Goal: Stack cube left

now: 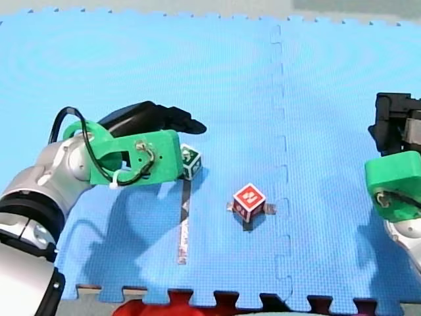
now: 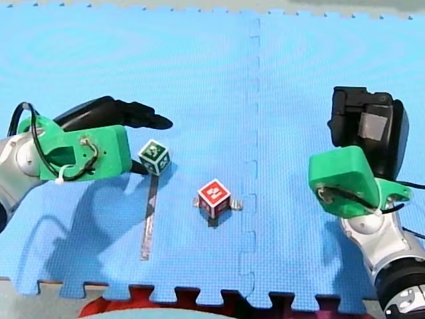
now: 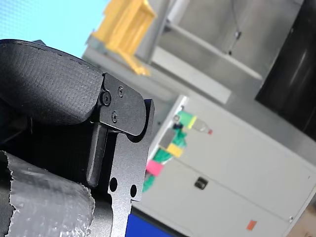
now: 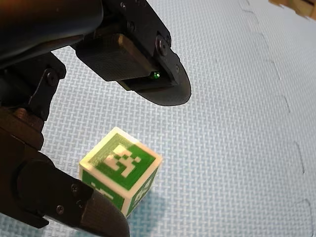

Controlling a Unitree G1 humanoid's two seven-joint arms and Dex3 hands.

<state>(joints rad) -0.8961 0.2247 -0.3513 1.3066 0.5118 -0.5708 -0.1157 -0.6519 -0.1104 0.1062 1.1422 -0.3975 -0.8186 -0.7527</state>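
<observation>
1. Mat [image 1: 131,66]: we think its soft foam may let a nudged cube rock.
2. Left hand [image 2: 113,113]: it has not closed and holds nothing, with its fingers [image 4: 148,69] on either side of the green cube [image 2: 154,157]. If we close off-centre, the cube could twist out.
3. Right hand [image 2: 362,126]: it is at the mat's right edge, holding nothing. We cannot tell its state.
4. Red cube [image 2: 214,195]: it sits mid-mat, apart from the green cube. A skewed placement could knock it.
</observation>
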